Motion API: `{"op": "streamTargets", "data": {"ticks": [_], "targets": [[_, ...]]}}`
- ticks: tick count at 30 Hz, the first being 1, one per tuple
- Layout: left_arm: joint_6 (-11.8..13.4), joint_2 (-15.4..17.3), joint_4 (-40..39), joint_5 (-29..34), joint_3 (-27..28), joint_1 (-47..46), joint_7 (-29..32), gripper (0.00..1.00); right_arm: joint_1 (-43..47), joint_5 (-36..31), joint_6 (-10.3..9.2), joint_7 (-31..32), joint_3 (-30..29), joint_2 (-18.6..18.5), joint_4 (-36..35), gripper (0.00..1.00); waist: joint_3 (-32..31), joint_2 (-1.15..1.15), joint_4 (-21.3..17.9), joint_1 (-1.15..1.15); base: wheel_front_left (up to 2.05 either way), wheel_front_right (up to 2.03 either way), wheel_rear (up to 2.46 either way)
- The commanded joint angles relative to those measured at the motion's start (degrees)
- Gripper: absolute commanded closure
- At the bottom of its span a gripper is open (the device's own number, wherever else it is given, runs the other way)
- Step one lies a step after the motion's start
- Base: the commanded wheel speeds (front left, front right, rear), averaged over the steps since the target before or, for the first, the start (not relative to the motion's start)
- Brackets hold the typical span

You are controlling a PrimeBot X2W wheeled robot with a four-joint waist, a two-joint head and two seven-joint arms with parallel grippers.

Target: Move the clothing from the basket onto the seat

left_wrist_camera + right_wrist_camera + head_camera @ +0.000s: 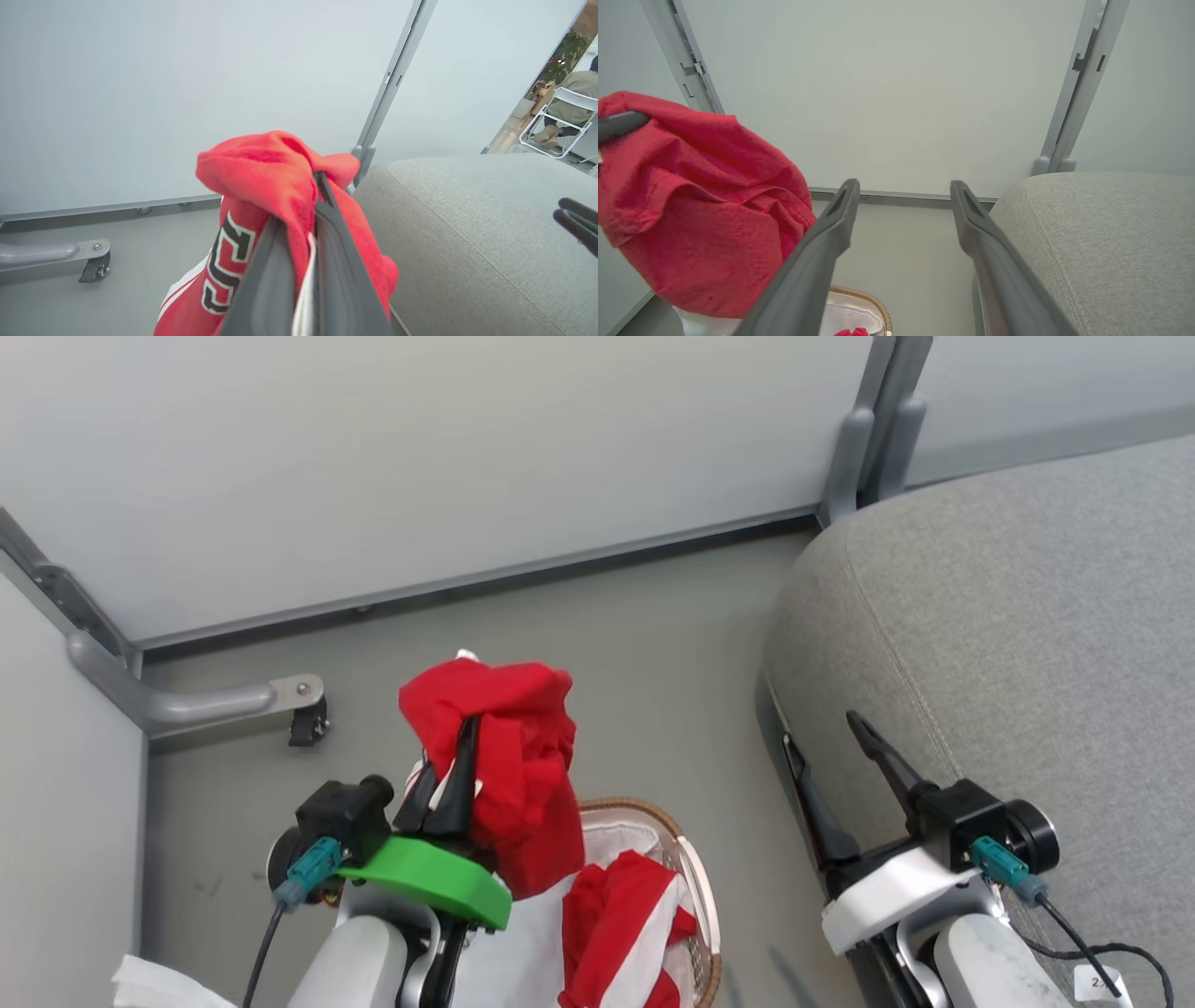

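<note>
Two garments: the numbered red garment [275, 186] hangs clamped in our left gripper [446, 795] above the one basket [695, 887]; the striped red garment [621, 924] lies inside it. Our right gripper [822, 733], fingers apart, hovers between basket and one grey seat [1027, 644].

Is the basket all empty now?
No, a red and white garment lies in the basket, while the left gripper holds up another red garment.
</note>
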Motion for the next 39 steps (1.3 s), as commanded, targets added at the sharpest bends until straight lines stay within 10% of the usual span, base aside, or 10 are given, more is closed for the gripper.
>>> {"op": "streamTargets", "data": {"ticks": [1,11,23,39], "targets": [[-0.14,0.07,-1.32,-0.25,-0.2,-1.44,-0.03,1.0,1.0,-0.54,-0.06,-0.11,0.23,-0.25,0.3,0.0,-2.04,0.0,1.13,0.01,0.0,0.0,0.0],[-0.15,0.1,-5.95,-1.91,-3.3,-5.0,-0.04,1.0,2.85,-0.29,-0.06,-0.12,4.1,-0.68,1.39,0.0,-3.03,0.0,2.27,0.01,0.0,0.0,0.0],[-0.15,0.09,-6.13,-4.36,-9.63,-8.15,-0.03,1.0,-2.68,3.36,-0.06,-0.12,22.39,-0.45,4.13,0.0,-2.01,0.0,6.33,0.01,0.0,0.0,0.0],[0.6,0.08,-7.17,-7.85,-16.75,-13.19,-0.03,1.0,-10.76,5.82,-0.06,-0.11,27.95,0.18,6.12,0.0,1.46,0.0,11.5,0.01,0.0,0.0,0.0]]}}
